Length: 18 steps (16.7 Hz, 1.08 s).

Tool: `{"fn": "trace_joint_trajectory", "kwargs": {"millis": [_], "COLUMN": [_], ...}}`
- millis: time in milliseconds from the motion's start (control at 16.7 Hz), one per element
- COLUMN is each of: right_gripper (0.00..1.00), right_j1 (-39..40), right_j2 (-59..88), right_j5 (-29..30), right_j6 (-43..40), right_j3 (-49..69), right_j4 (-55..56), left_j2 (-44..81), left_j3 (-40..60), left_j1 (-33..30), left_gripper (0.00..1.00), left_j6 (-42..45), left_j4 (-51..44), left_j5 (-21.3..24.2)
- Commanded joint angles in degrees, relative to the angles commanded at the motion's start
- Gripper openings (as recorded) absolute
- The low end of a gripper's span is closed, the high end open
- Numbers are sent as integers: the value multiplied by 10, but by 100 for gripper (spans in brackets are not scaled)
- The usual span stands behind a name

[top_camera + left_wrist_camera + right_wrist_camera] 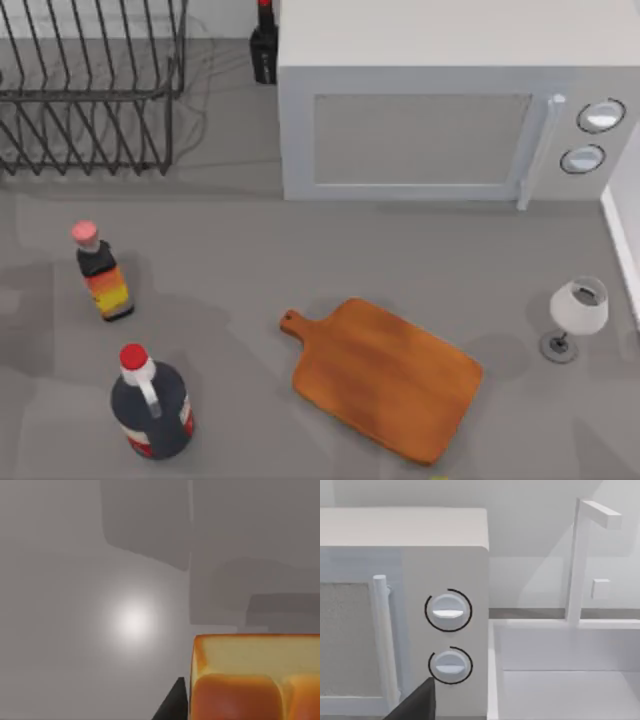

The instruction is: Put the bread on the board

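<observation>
The board (385,378) is a reddish-brown wooden slab lying flat at the table's front centre, with its holed handle (292,323) pointing to the back left. Nothing lies on it. The bread (255,680), a golden-orange chunk with a pale top face, looms large and very close in the left wrist view. A dark part of my left gripper (172,705) shows right beside the bread's edge. Whether it touches or holds the bread is hidden. A dark part of my right gripper (417,702) shows in the right wrist view, facing the microwave's two knobs (448,611).
A white microwave (440,130) stands at the back. A wire dish rack (90,90) is back left, with a dark bottle (263,45) beside it. An orange-labelled bottle (103,275) and a big dark bottle (150,405) stand left. A wine glass (575,315) stands right, near the sink (570,680).
</observation>
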Motion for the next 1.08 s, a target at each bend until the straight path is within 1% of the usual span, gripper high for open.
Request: {"fn": "trace_joint_trajectory", "kwargs": {"millis": [120,240,600,720,900,1080], "right_gripper": [100,100,100,100,100,100], "right_j1": [0,0,0,0,0,0], "right_j2": [0,0,0,0,0,0], "right_j5": [0,0,0,0,0,0], "right_j6": [0,0,0,0,0,0], "right_j3": [0,0,0,0,0,0], "right_j4": [0,0,0,0,0,0], "left_j2": [-20,-37,-39,-39,-39,-37], "left_j3": [32,54,58,61,78,106], "left_j1": [-1,-1,0,-3,-18,-48], "left_gripper": [0,0,0,0,0,0], "left_j6": [-1,-2,-1,-13,-79,-191], "left_j4": [-54,-84,-89,-88,-86,-82], "left_j5": [0,0,-1,-4,-18,-40]}}
